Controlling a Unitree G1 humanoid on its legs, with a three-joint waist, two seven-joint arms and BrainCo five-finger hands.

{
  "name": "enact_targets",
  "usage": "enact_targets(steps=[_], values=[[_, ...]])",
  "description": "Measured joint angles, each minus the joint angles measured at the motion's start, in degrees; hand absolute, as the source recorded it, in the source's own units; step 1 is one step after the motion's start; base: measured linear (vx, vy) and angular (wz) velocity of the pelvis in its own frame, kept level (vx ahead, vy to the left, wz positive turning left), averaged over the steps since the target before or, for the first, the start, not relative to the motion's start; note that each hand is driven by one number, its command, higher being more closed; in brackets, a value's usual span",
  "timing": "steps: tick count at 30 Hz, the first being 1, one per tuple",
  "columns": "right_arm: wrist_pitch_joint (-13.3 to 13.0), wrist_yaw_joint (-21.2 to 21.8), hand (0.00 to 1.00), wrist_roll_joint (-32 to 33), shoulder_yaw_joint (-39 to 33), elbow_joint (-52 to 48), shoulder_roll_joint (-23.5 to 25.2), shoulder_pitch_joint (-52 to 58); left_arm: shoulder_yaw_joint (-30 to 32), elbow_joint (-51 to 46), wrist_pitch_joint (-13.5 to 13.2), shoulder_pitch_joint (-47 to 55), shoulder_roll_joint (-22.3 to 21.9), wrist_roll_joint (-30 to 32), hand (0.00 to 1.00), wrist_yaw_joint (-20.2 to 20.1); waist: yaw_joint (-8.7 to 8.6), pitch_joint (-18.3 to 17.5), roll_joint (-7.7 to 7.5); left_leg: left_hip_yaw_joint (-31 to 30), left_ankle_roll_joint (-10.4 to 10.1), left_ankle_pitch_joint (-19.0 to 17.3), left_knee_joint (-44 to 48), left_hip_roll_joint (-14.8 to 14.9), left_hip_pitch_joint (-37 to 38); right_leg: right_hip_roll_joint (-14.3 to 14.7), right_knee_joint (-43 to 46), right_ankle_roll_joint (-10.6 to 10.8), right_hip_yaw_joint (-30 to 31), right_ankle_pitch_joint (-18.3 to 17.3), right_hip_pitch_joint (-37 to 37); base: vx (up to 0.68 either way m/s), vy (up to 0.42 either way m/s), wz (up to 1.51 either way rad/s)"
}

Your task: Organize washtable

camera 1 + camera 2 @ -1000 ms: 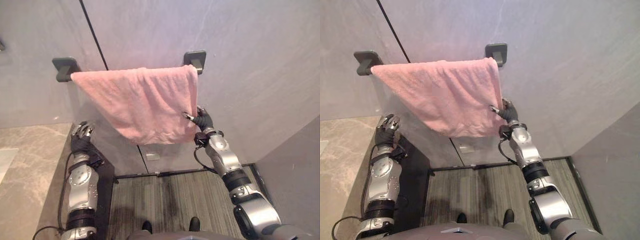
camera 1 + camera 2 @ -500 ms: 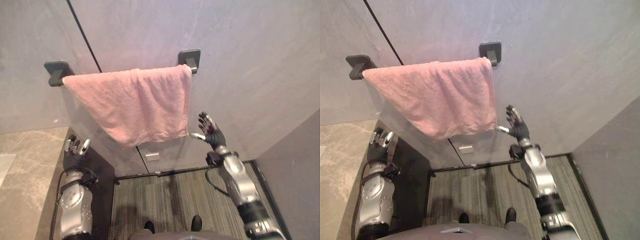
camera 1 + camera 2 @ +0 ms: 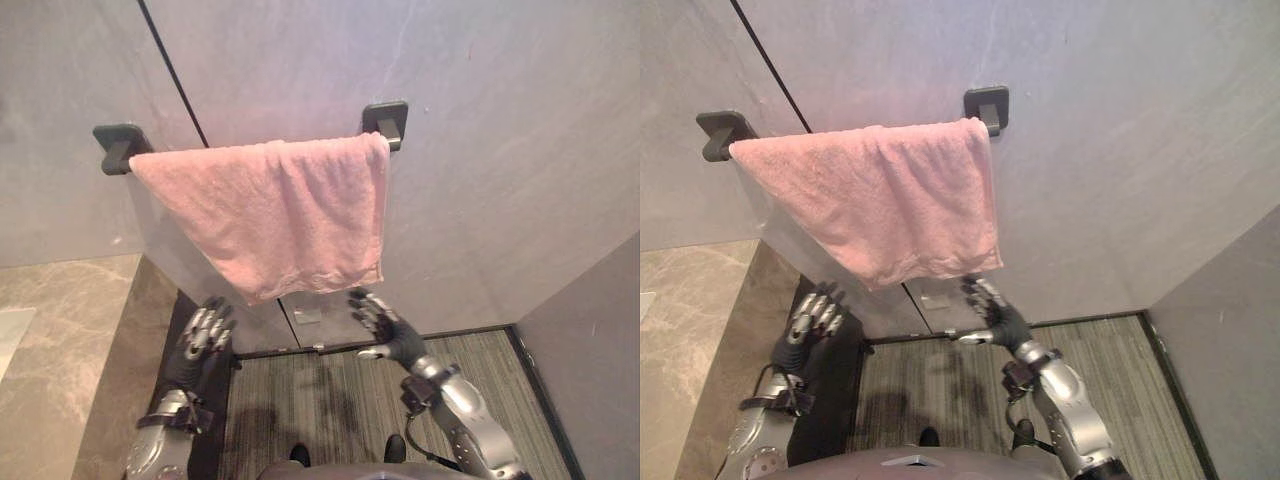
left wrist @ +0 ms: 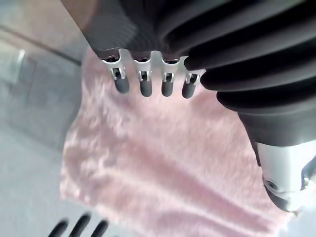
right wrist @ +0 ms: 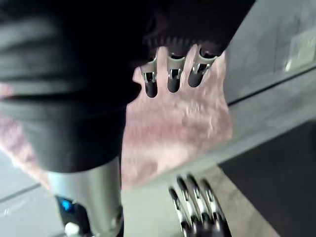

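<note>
Towel (image 3: 270,215) free; right hand (image 3: 393,340) now lower

pink towel (image 3: 270,215), dark brackets (image 3: 385,120), grey wall (image 3: 500,150), striped floor (image 3: 330,385)

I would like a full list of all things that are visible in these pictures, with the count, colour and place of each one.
towel: one, pink, hanging on the wall between the two brackets
brackets: two, dark grey, on the wall at the towel's top corners
wall: one, grey with a thin dark seam, behind the towel
wall plate: one, pale grey, low on the wall under the towel
counter: one, beige marble, at the robot's left
floor: one, grey-brown stripes, at the foot of the wall
left hand: one, silver and dark, open, below the towel, holding nothing
right hand: one, silver and dark, open, below the towel's lower right edge, holding nothing
</note>
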Motion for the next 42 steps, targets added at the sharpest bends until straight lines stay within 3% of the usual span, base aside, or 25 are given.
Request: enact_targets(steps=[6,10,18,25,32,37,42], values=[[0.3,-0.3,0.00,4.6,8.1,10.4,0.8,-18.0,-7.4,-0.4,0.0,-13.2,4.0,-3.8,0.00,-0.4,0.34,-0.2,-0.12,-0.2,-0.1,0.2,1.5,0.0,-0.1,0.0,0.0,-0.2,-0.1,0.4,0.4,-0.02,-0.001,0.03],[0.5,-3.5,0.00,7.7,9.0,16.0,4.0,-27.4,-8.0,1.6,-1.3,-24.0,5.9,-5.3,0.00,4.4,0.63,-0.2,-0.10,-0.1,-0.1,0.2,2.5,0.1,-0.3,0.1,0.0,-0.6,0.2,1.0,0.6,-0.05,-0.004,-0.03],[0.5,-11.1,0.00,15.8,7.4,25.2,9.0,-36.8,-6.7,7.3,-3.6,-32.9,5.9,-9.2,0.00,13.3,1.10,-0.2,-0.02,0.4,-0.2,0.6,2.5,0.4,-0.2,0.3,0.0,-1.0,1.0,1.9,0.7,-0.06,0.004,-0.05],[-0.1,-17.0,0.00,17.9,-3.3,31.2,9.4,-41.9,-2.5,16.9,-4.4,-37.9,6.0,-9.3,0.00,18.3,1.65,0.1,0.14,1.4,-0.8,2.2,-0.1,0.5,0.5,0.6,0.0,-1.3,1.4,2.3,0.1,-0.02,-0.002,-0.02],[-0.7,-20.4,0.00,17.9,-14.7,31.1,5.3,-41.5,3.6,21.9,-4.4,-37.8,6.6,-9.1,0.00,20.2,1.77,2.0,-0.05,1.6,-0.9,2.9,-1.1,0.7,0.2,0.9,0.0,-1.3,1.6,2.4,-1.3,0.01,-0.004,-0.01],[-1.2,-21.1,0.00,17.8,-21.3,28.6,0.8,-34.8,8.5,22.9,-4.3,-33.4,8.0,-7.8,0.00,20.7,1.67,2.1,-0.03,1.8,-0.7,3.1,-1.0,0.9,-0.1,1.2,0.0,-1.4,1.8,2.7,-1.8,0.06,-0.013,-0.05],[-1.2,-21.1,0.00,17.2,-25.8,22.7,0.2,-26.2,12.7,22.9,-4.2,-26.9,7.8,-5.6,0.00,21.4,1.50,2.1,-0.03,1.9,-0.6,2.2,0.1,0.9,-0.2,1.2,0.0,-1.4,2.2,2.7,-1.6,0.00,-0.001,-0.04]])
